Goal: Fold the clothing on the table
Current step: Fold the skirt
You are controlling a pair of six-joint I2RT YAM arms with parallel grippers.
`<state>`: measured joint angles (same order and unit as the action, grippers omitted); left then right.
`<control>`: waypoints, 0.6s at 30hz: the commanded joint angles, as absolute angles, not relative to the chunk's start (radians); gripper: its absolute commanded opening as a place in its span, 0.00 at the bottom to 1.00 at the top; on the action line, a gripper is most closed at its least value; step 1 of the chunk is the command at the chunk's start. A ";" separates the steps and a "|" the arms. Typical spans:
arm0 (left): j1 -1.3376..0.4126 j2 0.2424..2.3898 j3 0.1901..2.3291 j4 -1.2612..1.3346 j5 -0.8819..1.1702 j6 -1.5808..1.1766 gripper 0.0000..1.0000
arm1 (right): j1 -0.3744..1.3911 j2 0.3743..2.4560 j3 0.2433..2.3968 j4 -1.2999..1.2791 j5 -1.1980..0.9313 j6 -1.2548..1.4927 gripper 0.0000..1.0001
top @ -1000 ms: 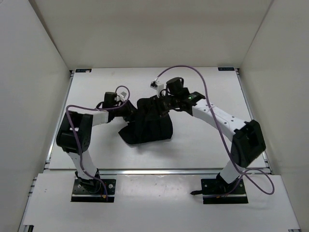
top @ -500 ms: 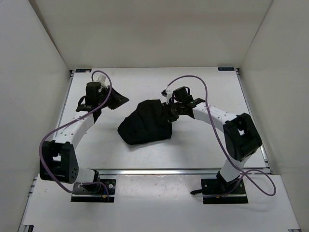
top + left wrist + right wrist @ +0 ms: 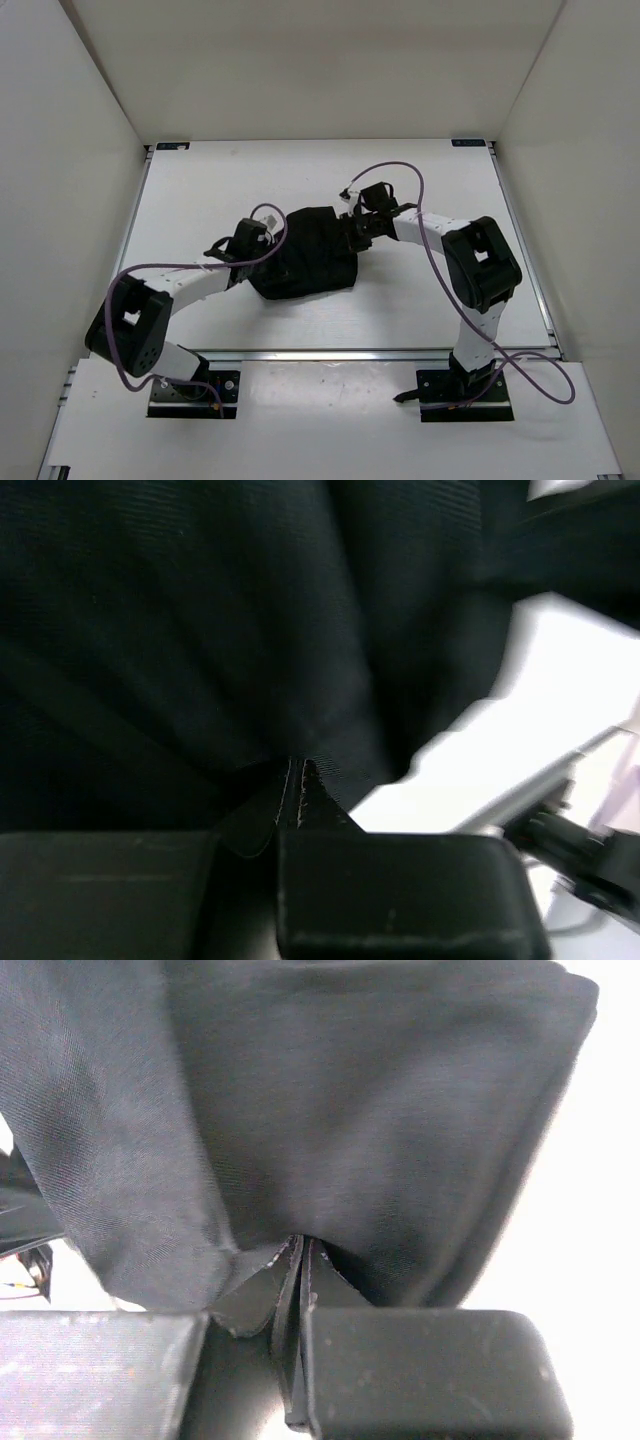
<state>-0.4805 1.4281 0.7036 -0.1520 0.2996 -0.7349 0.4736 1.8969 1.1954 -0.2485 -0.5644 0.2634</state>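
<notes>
The clothing [image 3: 305, 258] is a bunched black heap of soft fabric in the middle of the white table [image 3: 200, 190]. My left gripper [image 3: 262, 252] is shut on its left edge. In the left wrist view a stitched fold of the clothing [image 3: 200, 630] is pinched in the left gripper [image 3: 292, 805] between dark fingers [image 3: 400, 890]. My right gripper [image 3: 350, 232] is shut on the heap's upper right edge. In the right wrist view the clothing [image 3: 350, 1110] hangs draped ahead of the right gripper [image 3: 302, 1290], with its hem layers clamped between the fingers [image 3: 430, 1370].
White upright walls [image 3: 70, 180] close in the table on the left, back and right. An aluminium rail [image 3: 330, 352] runs along the near edge. Purple cables [image 3: 425, 210] loop over both arms. Bare table [image 3: 600, 1210] shows right of the fabric.
The left arm swung from the back left of the table to the heap's left side and shut on it. The right gripper came down to the heap's upper right edge and closed on the fabric.
</notes>
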 commanded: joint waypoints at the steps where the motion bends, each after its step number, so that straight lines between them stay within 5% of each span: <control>1: -0.457 1.451 0.634 -0.144 0.233 -0.721 0.00 | 0.446 1.901 1.164 -0.193 -0.560 0.273 0.00; 9: -0.379 1.404 0.728 -0.186 0.267 -0.672 0.00 | 0.419 1.836 1.195 -0.233 -0.620 0.285 0.07; 12: -0.377 1.352 0.845 -0.279 0.271 -0.620 0.22 | 0.394 1.760 1.262 -0.305 -0.611 0.299 0.23; 14: -0.358 1.342 0.935 -0.390 0.267 -0.550 0.49 | 0.388 1.720 1.334 -0.398 -0.549 0.305 0.45; 18: -0.293 1.434 1.199 -0.766 0.137 -0.395 0.59 | 0.367 1.683 1.460 -0.653 -0.335 0.279 0.51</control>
<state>-0.3412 1.4258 1.0847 -0.4755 0.2279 -0.5385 0.3786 1.7657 1.3674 -0.4702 -0.4927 0.3012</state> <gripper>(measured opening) 0.564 0.498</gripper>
